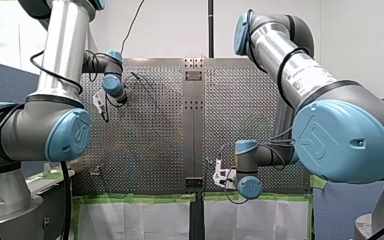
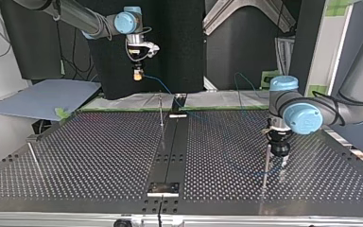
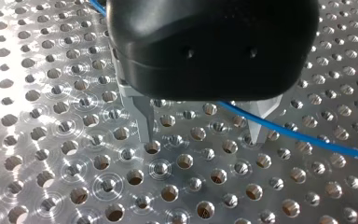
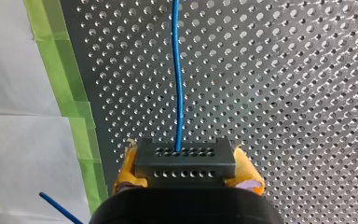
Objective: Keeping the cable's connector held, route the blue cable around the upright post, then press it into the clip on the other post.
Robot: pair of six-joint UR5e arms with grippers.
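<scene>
Apparently mid-routing: my right gripper [image 4: 186,175] clamped the connector [image 4: 185,155]; my left gripper [image 3: 203,140] gaped over the blue cable [image 3: 307,140], which next needed leading round the post [image 2: 266,163].

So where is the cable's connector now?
The connector is clamped between the yellow pads of my right tool, held high above the far edge of the table, at the top view's left.

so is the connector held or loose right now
Held: in the right wrist view the connector sits clamped between the right end effector's yellow pads.
</scene>
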